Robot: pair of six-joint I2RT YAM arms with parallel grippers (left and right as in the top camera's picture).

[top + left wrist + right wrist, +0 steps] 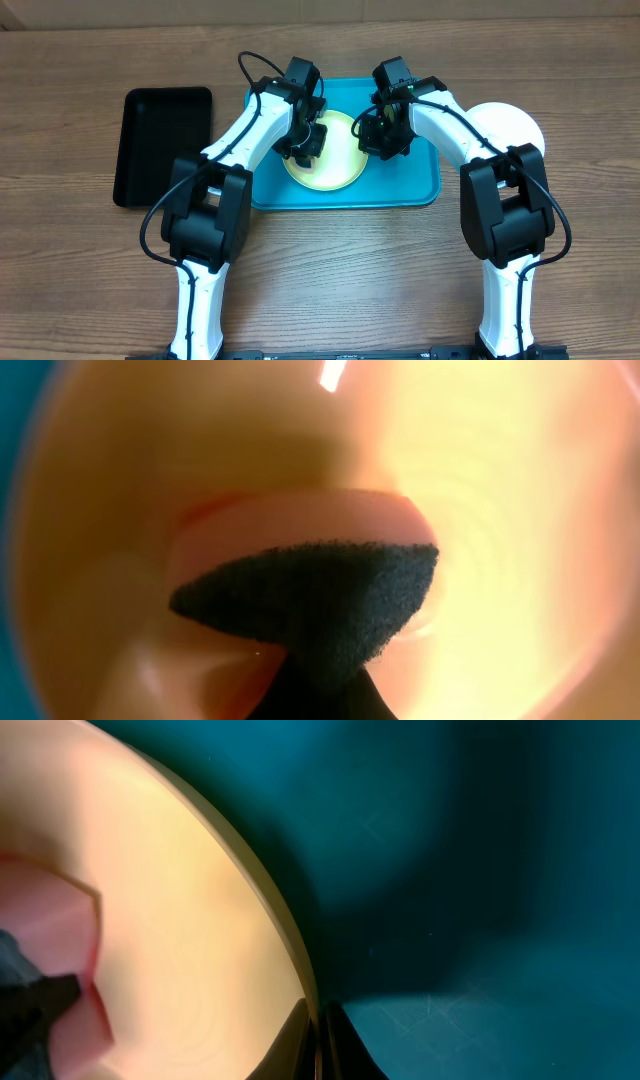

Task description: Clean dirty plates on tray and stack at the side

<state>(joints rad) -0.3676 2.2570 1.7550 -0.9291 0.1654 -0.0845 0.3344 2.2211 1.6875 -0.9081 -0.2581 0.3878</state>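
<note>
Wood table (330,270), turquoise tray (405,188), yellow-green plate (338,168) (sponge (310,600) atop)

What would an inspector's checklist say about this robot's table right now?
Surface: wooden table.
Job's things: yellow-green plate on turquoise tray; white plate on the table to the tray's right, partly hidden by the arm.
Clutter: black tray at the left.
Grippers: left gripper shut on sponge over the yellow-green plate; right gripper shut on that plate's rim.
Cables: black cables looping along both arms.
Surroundings: nothing seen.
</note>
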